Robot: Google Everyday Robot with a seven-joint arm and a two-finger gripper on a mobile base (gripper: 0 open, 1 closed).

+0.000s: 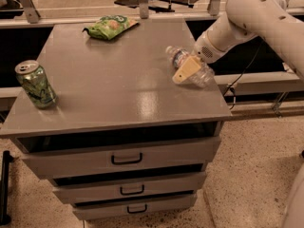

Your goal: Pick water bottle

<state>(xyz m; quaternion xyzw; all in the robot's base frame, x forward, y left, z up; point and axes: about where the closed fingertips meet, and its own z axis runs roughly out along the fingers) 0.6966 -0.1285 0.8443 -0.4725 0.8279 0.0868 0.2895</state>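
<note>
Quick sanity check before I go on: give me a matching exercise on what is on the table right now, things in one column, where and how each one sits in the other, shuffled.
Things:
1. water bottle
2. green soda can
3. green snack bag
4. gripper

Places and states:
A. standing upright near the front left corner of the table
B. lying on its side by the right edge, white cap pointing toward the back left
C. lying flat at the back of the tabletop
D. reaching in from the right, down at the bottle

Pairs: 1-B, 2-A, 3-C, 4-D
</note>
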